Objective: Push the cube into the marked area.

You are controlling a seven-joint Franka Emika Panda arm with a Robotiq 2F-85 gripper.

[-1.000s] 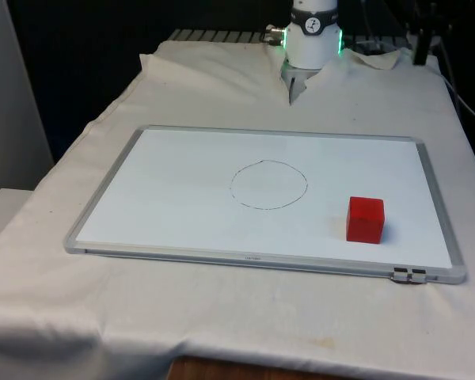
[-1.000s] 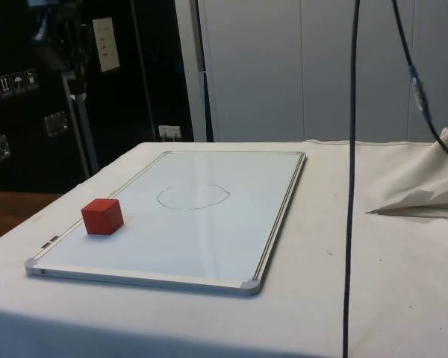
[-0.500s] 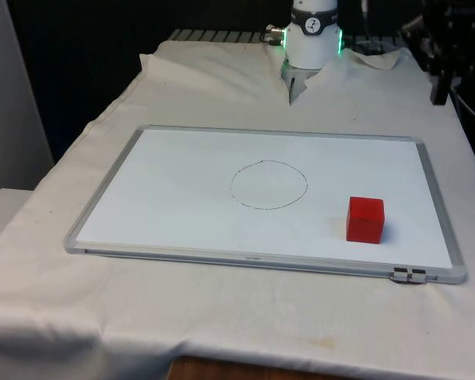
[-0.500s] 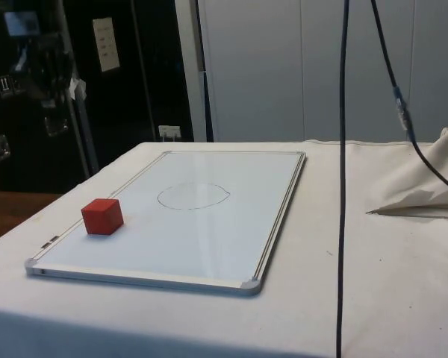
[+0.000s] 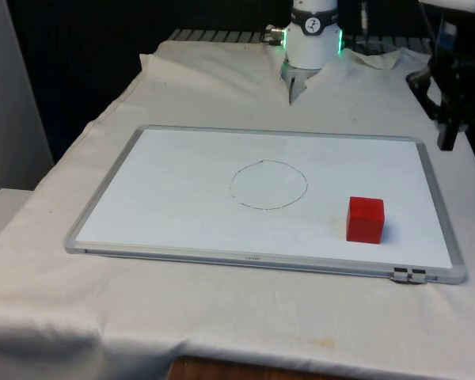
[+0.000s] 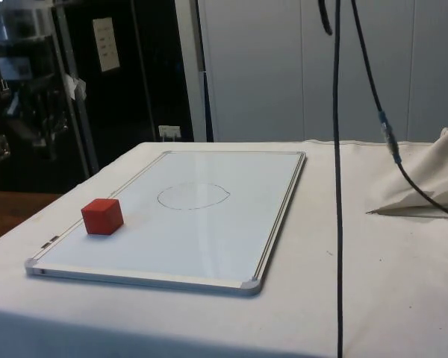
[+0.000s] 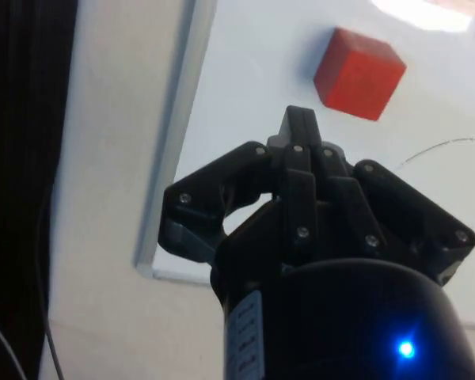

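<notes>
well apart: red cube (image 5: 366,218) on whiteboard (image 5: 182,190), tool (image 7: 298,127) pressed together

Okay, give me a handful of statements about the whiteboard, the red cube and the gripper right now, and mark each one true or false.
1. The red cube lies inside the drawn circle. False: it sits on the whiteboard outside the circle, towards the front view's right.
2. The gripper has its fingers shut together. True.
3. The gripper is touching the cube. False: in the wrist view bare board separates the fingertips from the cube.
4. The whiteboard lies flat on the white cloth. True.
5. The circle holds a second cube. False: nothing lies within its line.
</notes>
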